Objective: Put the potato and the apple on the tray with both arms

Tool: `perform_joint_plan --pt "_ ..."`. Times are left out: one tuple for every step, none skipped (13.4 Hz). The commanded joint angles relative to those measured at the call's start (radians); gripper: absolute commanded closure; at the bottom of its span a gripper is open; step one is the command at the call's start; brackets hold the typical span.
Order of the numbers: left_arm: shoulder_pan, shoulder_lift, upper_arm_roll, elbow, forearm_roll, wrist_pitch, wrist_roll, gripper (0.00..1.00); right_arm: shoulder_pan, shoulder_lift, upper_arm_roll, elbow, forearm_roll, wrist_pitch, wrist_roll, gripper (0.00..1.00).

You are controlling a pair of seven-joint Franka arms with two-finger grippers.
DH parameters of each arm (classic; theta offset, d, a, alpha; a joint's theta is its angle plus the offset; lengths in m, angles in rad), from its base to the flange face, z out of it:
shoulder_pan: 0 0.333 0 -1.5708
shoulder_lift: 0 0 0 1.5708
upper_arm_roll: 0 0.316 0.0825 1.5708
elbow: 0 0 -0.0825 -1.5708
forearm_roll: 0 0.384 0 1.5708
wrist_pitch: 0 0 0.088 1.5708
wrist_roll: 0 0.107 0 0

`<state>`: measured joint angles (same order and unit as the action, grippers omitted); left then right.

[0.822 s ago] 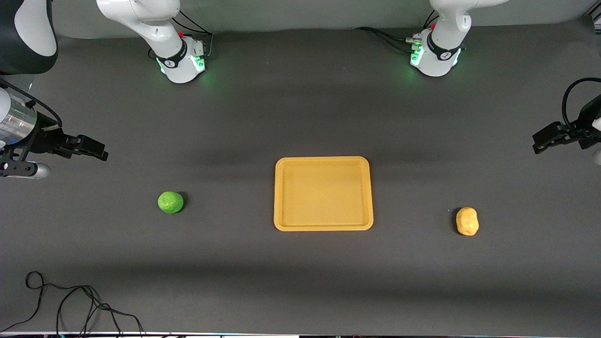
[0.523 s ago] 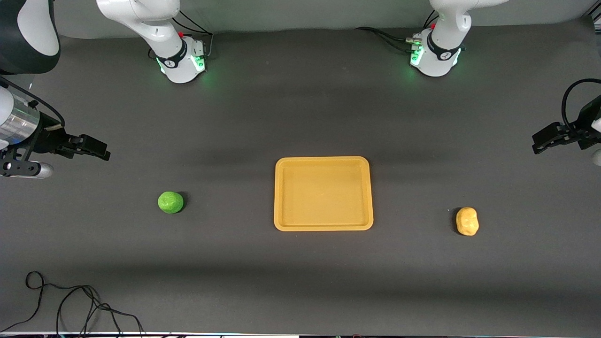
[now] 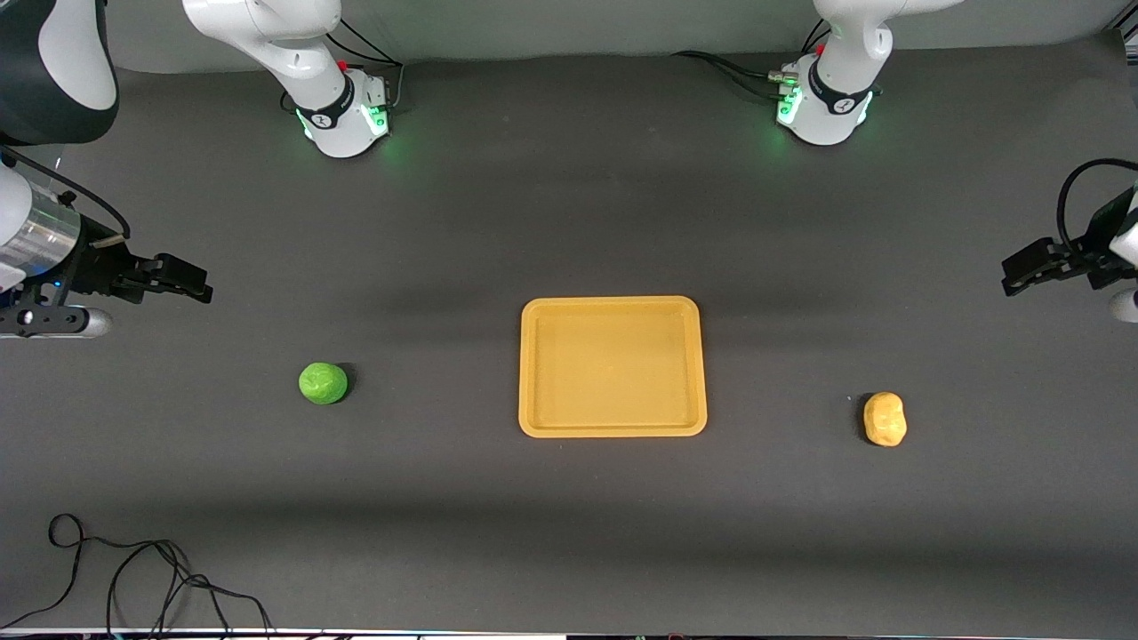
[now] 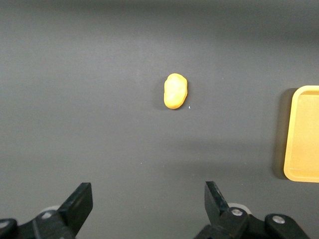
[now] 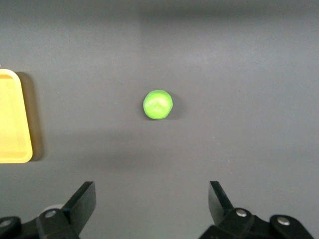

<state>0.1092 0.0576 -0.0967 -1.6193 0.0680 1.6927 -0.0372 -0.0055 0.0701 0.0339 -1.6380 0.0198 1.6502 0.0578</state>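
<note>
Nothing is placed yet. The right hand (image 3: 182,277) hangs wide and empty over the counter (image 3: 569,516) at its end; the apple (image 3: 323,383), empty tray (image 3: 613,366) and potato (image 3: 885,419) lie apart; the left hand (image 3: 1022,271) hangs wide, empty.

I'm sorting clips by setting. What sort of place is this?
Probably a robotics lab bench: two arms bolted along a dark-matted table, loose cables, and only props laid out, an apple, a potato and a tray. Left gripper and right gripper hover open.
</note>
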Motion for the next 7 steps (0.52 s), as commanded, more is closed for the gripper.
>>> perform_joint_plan --pt "0.004 0.057 0.0 -0.014 -0.008 0.073 0.02 0.0 0.001 0.011 -0.002 -0.047 0.009 0.064 -0.036 0.0" --pt "0.001 0.085 0.0 -0.017 -0.002 0.1 0.02 0.0 -0.001 0.011 -0.002 -0.086 0.009 0.126 -0.038 0.0" --pt "-0.002 0.119 0.0 -0.023 0.001 0.135 0.019 0.0 -0.005 0.019 -0.002 -0.127 0.009 0.181 -0.038 0.0" --pt "-0.006 0.158 -0.001 -0.025 0.006 0.18 0.019 0.0 -0.005 0.033 -0.002 -0.169 0.008 0.241 -0.038 0.0" --pt "-0.006 0.204 -0.002 -0.024 0.006 0.226 0.019 0.0 -0.005 0.034 -0.002 -0.221 0.006 0.322 -0.038 0.0" --pt "-0.006 0.259 -0.002 -0.025 0.007 0.276 0.019 0.0 -0.001 0.039 0.0 -0.277 0.006 0.404 -0.038 0.0" --pt "-0.01 0.309 -0.002 -0.027 0.007 0.318 0.019 0.0 0.004 0.065 0.003 -0.313 0.006 0.455 -0.038 0.0"
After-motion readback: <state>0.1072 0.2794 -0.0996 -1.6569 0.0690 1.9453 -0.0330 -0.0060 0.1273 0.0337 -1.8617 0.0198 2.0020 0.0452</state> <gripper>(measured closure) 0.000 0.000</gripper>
